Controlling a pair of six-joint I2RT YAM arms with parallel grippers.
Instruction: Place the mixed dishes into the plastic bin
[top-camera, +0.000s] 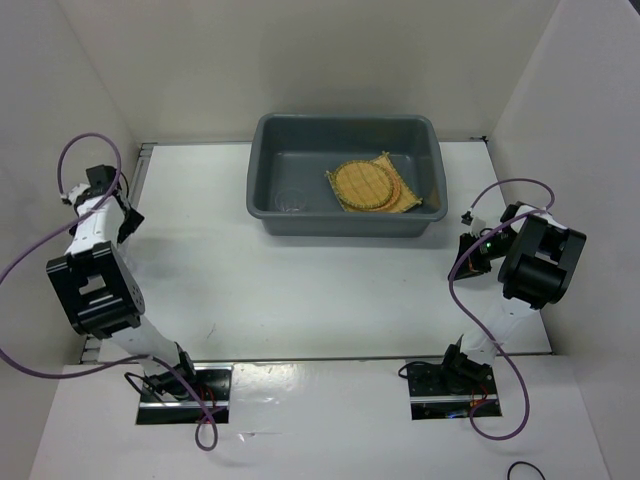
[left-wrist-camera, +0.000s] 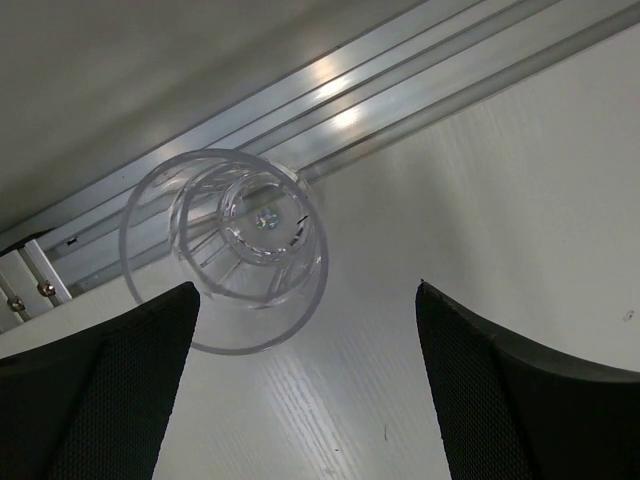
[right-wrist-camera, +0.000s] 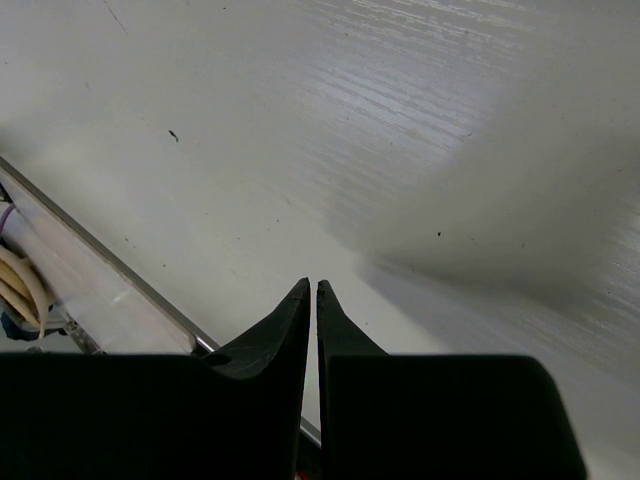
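near the cup (left-wrist-camera: 225, 250) — left fingers (left-wrist-camera: 110, 390) wide, empty

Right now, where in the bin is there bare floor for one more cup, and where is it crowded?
Bare: the bin floor from the left wall across to the mats, apart from a faint clear ring, possibly a cup, front-left. Crowded: the right half, where the stacked mats reach the right wall.

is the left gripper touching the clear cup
Cannot tell. In the left wrist view the clear cup overlaps a finger of the left gripper; neither contact nor gap is plain.
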